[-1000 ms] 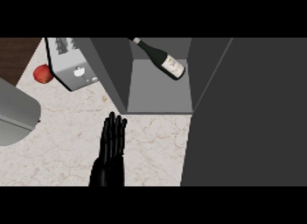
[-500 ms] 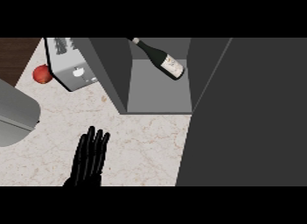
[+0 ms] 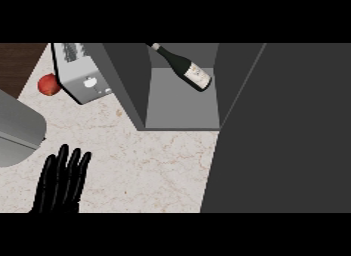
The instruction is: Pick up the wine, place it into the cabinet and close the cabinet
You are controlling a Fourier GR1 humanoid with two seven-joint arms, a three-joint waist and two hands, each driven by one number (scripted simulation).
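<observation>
The wine (image 3: 187, 70) lies tilted inside the open cabinet (image 3: 182, 107), upper middle, so only its door (image 3: 289, 140) at right needs shutting. Lower left, the left hand (image 3: 60, 185) rests over the worktop (image 3: 148, 170), fingers (image 3: 63, 162) straight, holding nothing.

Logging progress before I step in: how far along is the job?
Done: the wine bottle lies inside the cabinet. In hand: nothing; the left hand is open above the counter. Left: the cabinet door stands open, not yet closed.

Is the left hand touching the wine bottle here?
Apart. The head view shows the left hand low over the counter and the wine bottle inside the cabinet, counter showing between them.
</observation>
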